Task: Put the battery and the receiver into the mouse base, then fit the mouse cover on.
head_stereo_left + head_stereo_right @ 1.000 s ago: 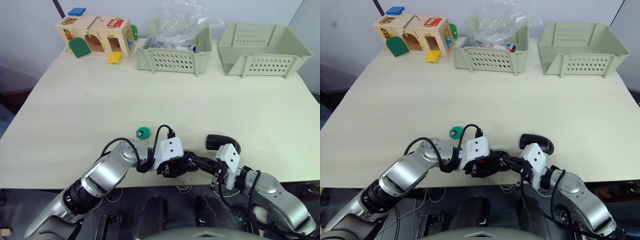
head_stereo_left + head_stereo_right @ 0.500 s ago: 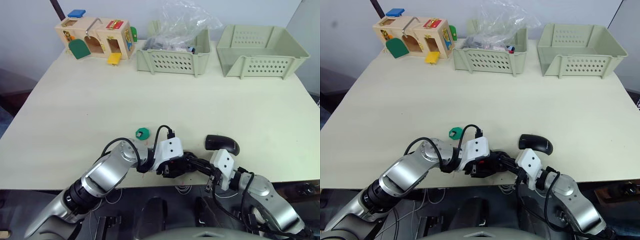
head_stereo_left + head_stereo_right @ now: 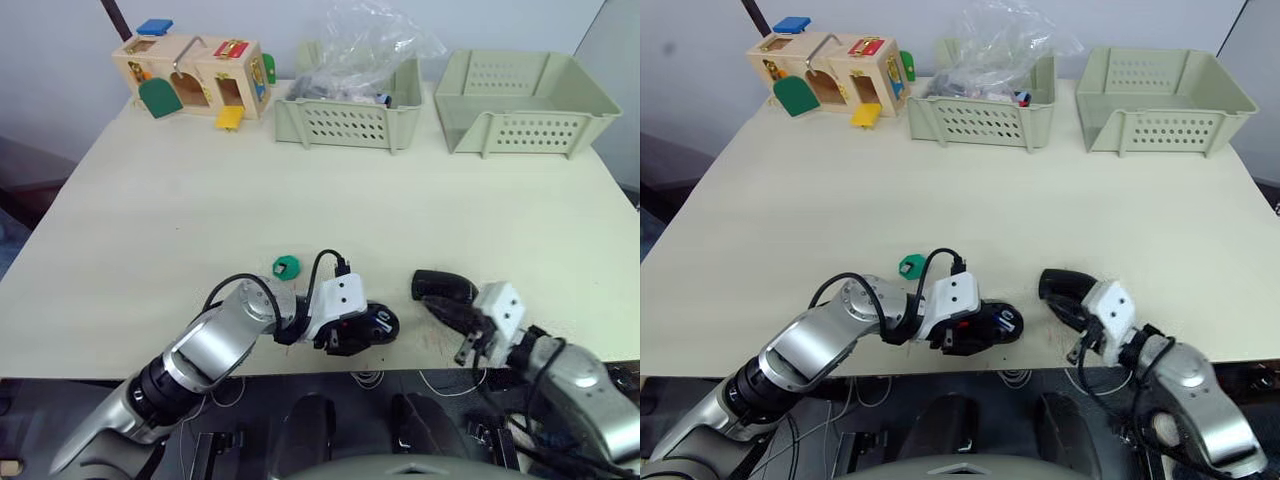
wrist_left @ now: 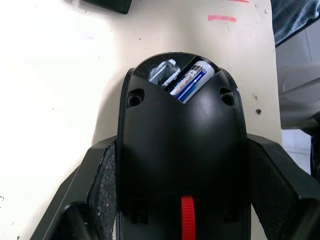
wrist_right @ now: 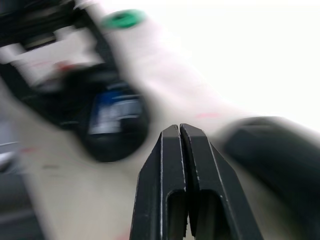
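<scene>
table [image 3: 150, 220]; battery [image 4: 192, 82] in mouse base [image 4: 180, 155]

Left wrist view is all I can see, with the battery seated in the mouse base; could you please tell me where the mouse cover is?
Observer: The mouse cover lies on the table, to the robot's right of the mouse base and apart from it.
Operator: Is the right gripper holding it?
Observer: No, the right gripper is beside the cover with its fingers shut on nothing.
Operator: Is anything else close by?
Observer: A green disc sits on the table just beyond the base, toward the robot's left.
</scene>
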